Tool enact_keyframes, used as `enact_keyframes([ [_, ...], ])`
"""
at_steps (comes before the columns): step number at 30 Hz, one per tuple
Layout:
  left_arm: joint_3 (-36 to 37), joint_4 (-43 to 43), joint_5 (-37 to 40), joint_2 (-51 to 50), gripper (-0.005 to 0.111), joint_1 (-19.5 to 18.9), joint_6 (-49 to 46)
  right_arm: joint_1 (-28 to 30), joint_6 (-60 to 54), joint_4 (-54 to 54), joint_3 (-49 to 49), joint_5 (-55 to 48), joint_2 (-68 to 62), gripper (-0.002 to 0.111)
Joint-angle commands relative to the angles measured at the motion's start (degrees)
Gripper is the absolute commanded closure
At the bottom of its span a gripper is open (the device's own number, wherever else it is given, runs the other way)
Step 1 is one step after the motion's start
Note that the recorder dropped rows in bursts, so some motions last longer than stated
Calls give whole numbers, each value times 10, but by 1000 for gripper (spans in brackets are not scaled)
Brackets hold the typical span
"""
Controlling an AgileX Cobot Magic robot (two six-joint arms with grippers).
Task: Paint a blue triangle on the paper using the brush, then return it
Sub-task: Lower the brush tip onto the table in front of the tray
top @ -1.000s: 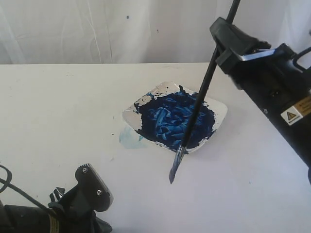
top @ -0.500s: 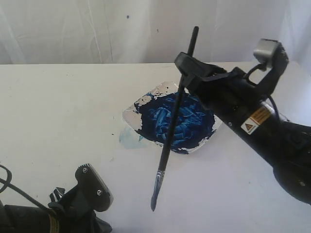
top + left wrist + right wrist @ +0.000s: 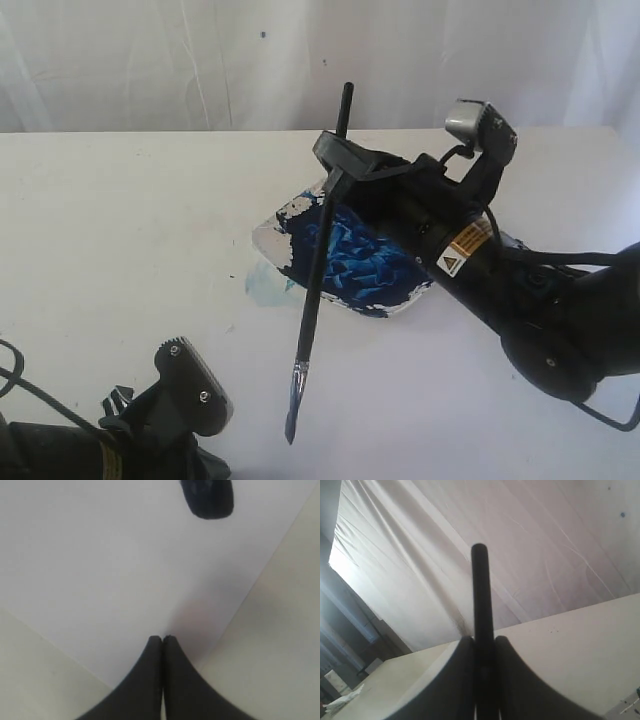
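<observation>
**Bench inventory, from the room, left to right**

1. Left tool: fingers pressed together with nothing between them, parked low at the near edge of the bench.
2. Paper: lies directly under and ahead of the left tool. It is plain white there, with no stroke on it.
3. Pale blue smear: between the left tool and the dish, off to one side of the brush shaft.
4. Brush: pinched high on its handle by the right tool. A short stub of handle rises above the fingers. The long shaft slants down and away from them, towards the left tool. The blue tip is the part farthest from the grip (just clear of the surface or touching it, I cannot tell).
5. Dish of dark-blue paint: beneath the right tool and its arm, partly hidden by them.
6. Right tool: clamped on the brush.

**Progress, as judged:** the brush is in hand and its tip is blue. No blue triangle shows anywhere, so the whole outline and the return of the brush appear left to do.
</observation>
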State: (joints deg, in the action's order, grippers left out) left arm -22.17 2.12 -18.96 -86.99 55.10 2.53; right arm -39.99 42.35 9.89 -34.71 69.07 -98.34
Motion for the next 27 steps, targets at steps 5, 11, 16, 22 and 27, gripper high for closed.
enact_keyframes([
  [5,4,4,18,-3,107,-2,0,-2,-1,-13,-1,9,-12,108],
  [11,4,4,18,-3,107,-2,0,-2,-13,-26,-1,9,-12,108],
  [16,4,4,18,-3,107,-2,0,-2,-17,-33,-1,9,-12,108],
  [22,4,4,18,-3,107,-2,0,-2,-36,-54,-1,9,-12,108],
  [27,4,4,18,-3,107,-2,0,-2,-36,-54,-5,9,-12,108],
])
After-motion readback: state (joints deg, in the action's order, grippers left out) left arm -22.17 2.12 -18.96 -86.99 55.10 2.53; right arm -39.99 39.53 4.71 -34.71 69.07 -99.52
